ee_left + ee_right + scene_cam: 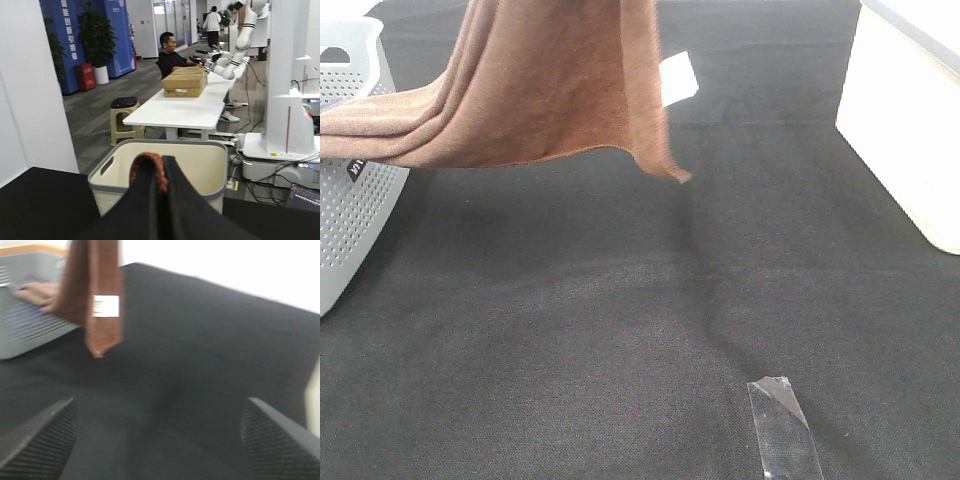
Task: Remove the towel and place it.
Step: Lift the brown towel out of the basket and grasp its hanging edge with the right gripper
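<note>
The reddish-brown towel (535, 85) hangs from above the top edge of the exterior high view. Its left part drapes over the rim of a grey perforated basket (350, 215), and its free corner dangles above the black table cloth (650, 300). A small white tag (678, 77) shows near that corner. In the left wrist view my left gripper (161, 170) is shut on a fold of the towel (148, 162). My right gripper (160, 402) is open and well above the cloth, apart from the hanging towel (102, 290) and its tag (106, 305). Neither gripper shows in the exterior high view.
A cream box (910, 130) stands at the table's right edge. A strip of clear tape (782, 430) lies on the cloth near the front. Past the table the left wrist view shows a cream bin with a grey rim (110, 165) and an office with a seated person.
</note>
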You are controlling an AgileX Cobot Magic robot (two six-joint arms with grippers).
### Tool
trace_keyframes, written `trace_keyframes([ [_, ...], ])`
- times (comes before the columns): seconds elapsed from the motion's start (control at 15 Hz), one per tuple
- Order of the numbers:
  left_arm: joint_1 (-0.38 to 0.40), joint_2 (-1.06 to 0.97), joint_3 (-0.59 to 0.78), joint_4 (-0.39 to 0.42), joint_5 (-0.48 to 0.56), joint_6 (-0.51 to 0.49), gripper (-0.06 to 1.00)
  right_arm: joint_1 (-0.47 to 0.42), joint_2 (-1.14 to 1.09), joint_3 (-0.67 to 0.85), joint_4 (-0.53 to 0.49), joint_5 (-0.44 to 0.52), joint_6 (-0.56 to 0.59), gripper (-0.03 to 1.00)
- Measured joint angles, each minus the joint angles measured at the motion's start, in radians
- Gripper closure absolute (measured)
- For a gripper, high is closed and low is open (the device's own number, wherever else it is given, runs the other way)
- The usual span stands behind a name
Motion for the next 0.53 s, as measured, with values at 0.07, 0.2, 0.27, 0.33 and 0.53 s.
trace_keyframes([
  [0.07, 0.000, 0.011, 0.000, 0.000, -0.053, 0.008, 0.94, 0.000, 0.074, 0.000, 0.112, -0.001, -0.117, 0.15],
  [0.2, 0.000, 0.032, 0.000, 0.004, -0.104, 0.028, 0.94, 0.000, 0.231, 0.001, 0.356, -0.005, -0.384, 0.20],
  [0.27, 0.000, 0.038, 0.000, 0.007, -0.102, 0.030, 0.94, 0.000, 0.313, 0.001, 0.471, -0.003, -0.500, 0.21],
  [0.33, 0.000, 0.040, 0.000, 0.008, -0.091, 0.030, 0.94, 0.000, 0.389, 0.001, 0.556, 0.006, -0.615, 0.22],
  [0.53, 0.000, 0.044, 0.000, 0.007, -0.032, 0.030, 0.94, 0.000, 0.646, 0.001, 0.788, 0.020, -0.950, 0.23],
])
